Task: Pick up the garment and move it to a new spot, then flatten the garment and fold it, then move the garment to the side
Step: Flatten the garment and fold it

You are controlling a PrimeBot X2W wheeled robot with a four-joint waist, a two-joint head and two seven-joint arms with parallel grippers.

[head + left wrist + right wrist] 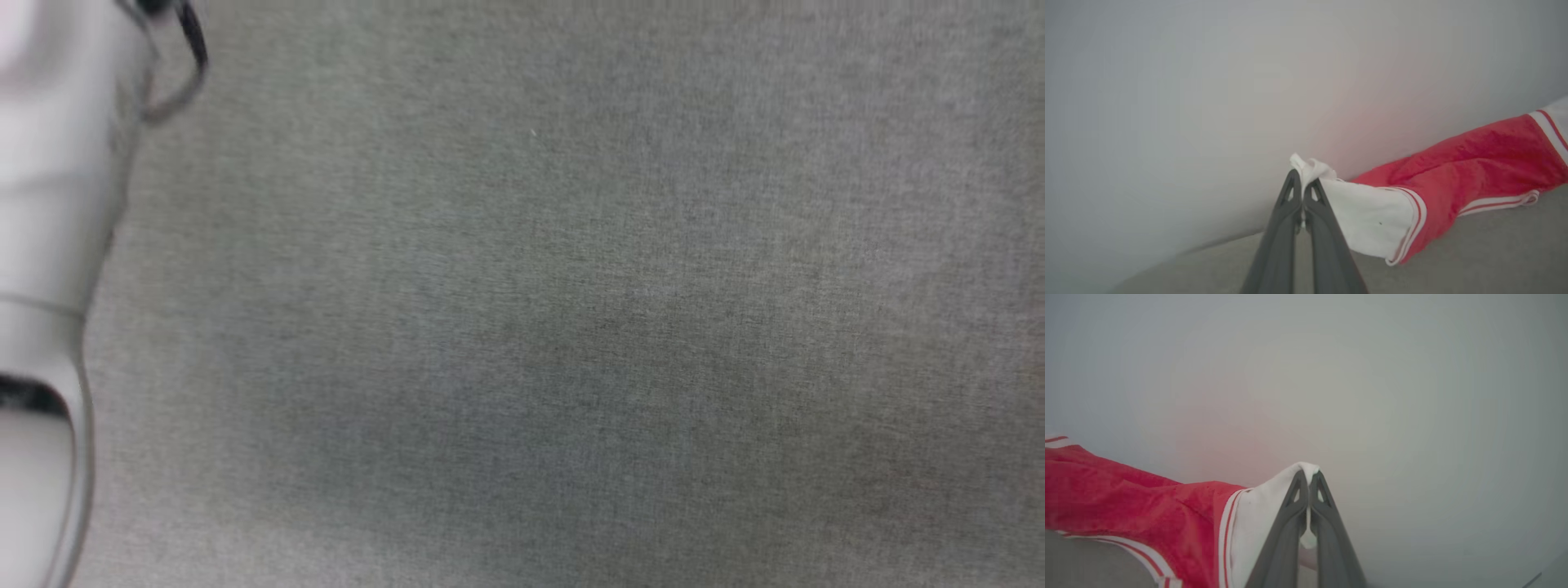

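The garment is a bright red shirt with white sleeve ends and red-and-white striped trim. In the left wrist view my left gripper is shut on the bunched edge of one white sleeve end, and the red body stretches away to the right, low over the grey surface. In the right wrist view my right gripper is shut on the other white sleeve end, with the garment running off to the left. In the head view a pale forearm of mine shows at the left edge.
A grey fabric surface spreads across the head view. A plain pale wall stands close behind the garment in both wrist views, tinted faintly pink by the cloth.
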